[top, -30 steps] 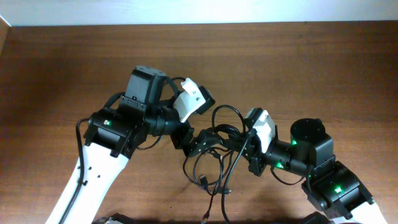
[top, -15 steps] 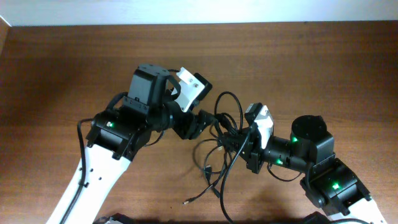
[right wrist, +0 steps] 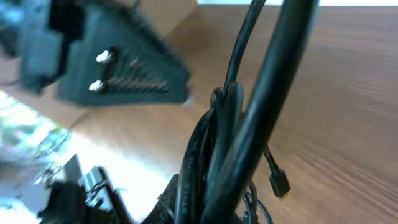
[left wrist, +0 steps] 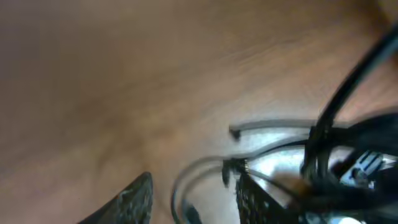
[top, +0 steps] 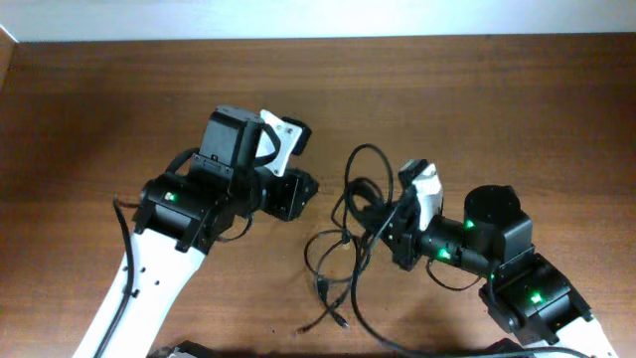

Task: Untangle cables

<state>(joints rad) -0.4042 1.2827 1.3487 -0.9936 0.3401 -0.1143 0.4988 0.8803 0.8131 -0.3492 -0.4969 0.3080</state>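
Observation:
The cables (top: 343, 261) are thin black cords in a tangle held up above the wooden table between my two arms. One loop rises to the back and loose plug ends trail toward the front. My right gripper (top: 391, 227) is shut on a bundle of these cables (right wrist: 217, 137) at the tangle's right side. A small plug (right wrist: 277, 182) hangs beside the bundle. My left gripper (top: 296, 194) stands left of the tangle, apart from it. Its jaws are apart in the blurred left wrist view with nothing gripped, and a cable loop (left wrist: 186, 171) hangs in the air beyond them.
The brown wooden table (top: 119, 99) stretches to a pale wall edge at the back. The white and black links of my left arm (top: 159, 259) and right arm (top: 517, 278) fill the front corners. My left gripper's dark finger (right wrist: 124, 74) shows in the right wrist view.
My left gripper has pulled back to the left out of the tangle, and its jaws have narrowed. The right gripper has kept hold of the bundle. The loose cable ends have swung in the air above the table.

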